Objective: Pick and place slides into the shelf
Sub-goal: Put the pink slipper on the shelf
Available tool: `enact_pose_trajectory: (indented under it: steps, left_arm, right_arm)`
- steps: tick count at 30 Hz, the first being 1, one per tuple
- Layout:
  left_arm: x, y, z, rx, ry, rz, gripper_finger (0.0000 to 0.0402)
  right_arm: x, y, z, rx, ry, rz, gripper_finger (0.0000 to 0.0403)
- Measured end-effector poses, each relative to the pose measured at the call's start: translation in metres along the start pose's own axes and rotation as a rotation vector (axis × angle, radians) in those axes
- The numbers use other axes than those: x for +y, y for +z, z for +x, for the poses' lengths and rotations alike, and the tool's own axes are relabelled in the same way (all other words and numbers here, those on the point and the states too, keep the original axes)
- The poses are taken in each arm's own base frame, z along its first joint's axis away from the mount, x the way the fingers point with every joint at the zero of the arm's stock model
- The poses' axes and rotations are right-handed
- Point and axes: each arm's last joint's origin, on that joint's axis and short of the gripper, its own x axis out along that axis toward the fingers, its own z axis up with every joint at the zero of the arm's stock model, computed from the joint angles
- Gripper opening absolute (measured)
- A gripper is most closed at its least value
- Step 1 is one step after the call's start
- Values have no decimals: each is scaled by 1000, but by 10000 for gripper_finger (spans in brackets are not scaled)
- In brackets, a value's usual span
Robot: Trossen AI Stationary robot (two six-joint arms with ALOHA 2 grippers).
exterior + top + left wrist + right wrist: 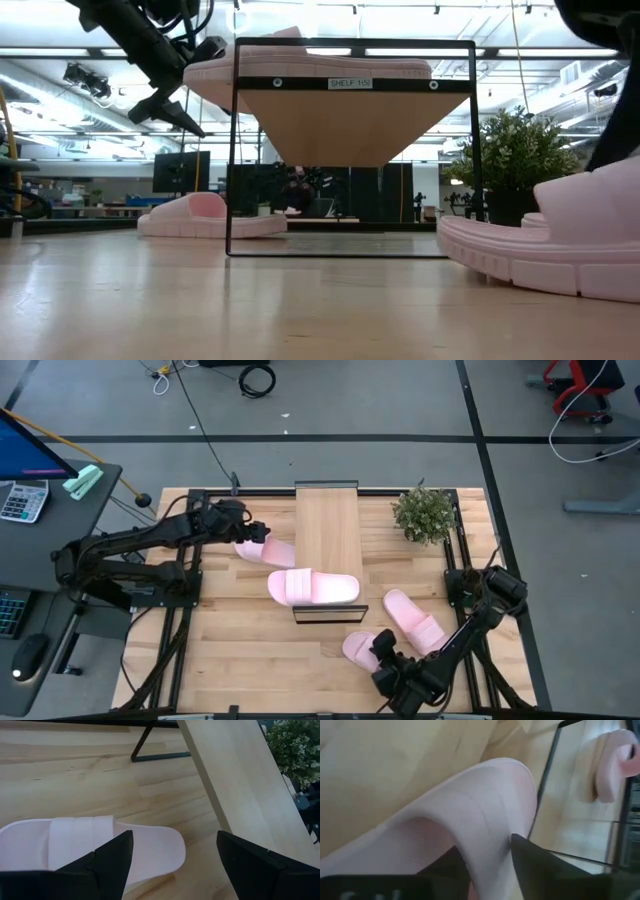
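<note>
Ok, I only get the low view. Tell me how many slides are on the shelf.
Observer: One slide, lying across the shelf's end far from the plant.
Operator: Place the left tool for me.
Observer: The left tool is open over a second slide, on the table left of the shelf.
Operator: Now the right tool.
Observer: The right tool is at a third slide; a fourth slide lies beside it.
</note>
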Motion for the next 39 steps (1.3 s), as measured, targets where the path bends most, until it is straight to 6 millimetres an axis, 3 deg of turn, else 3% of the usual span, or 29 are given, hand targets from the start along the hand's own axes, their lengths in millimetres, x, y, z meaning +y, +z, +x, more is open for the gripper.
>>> enact_pose_trajectory:
  steps: [6, 16, 28, 33, 39]
  left_arm:
    - [-3, -4, -1, 13, -14, -19, 293]
    - [-5, -6, -1, 22, -23, -43, 293]
    - [-9, -3, -2, -8, -67, -59, 293]
    - [-12, -1, -2, -19, -101, -65, 293]
    - [-13, -1, -2, -22, -106, -67, 293]
  right_arm:
    - [-4, 4, 2, -3, 59, 35, 16]
    - [-25, 2, -27, -38, 120, 84, 10]
    - [-54, -30, -91, -27, 133, 99, 7]
    - [-67, -41, -105, -3, 116, 58, 7]
    - [-90, -41, -124, -42, 58, 66, 7]
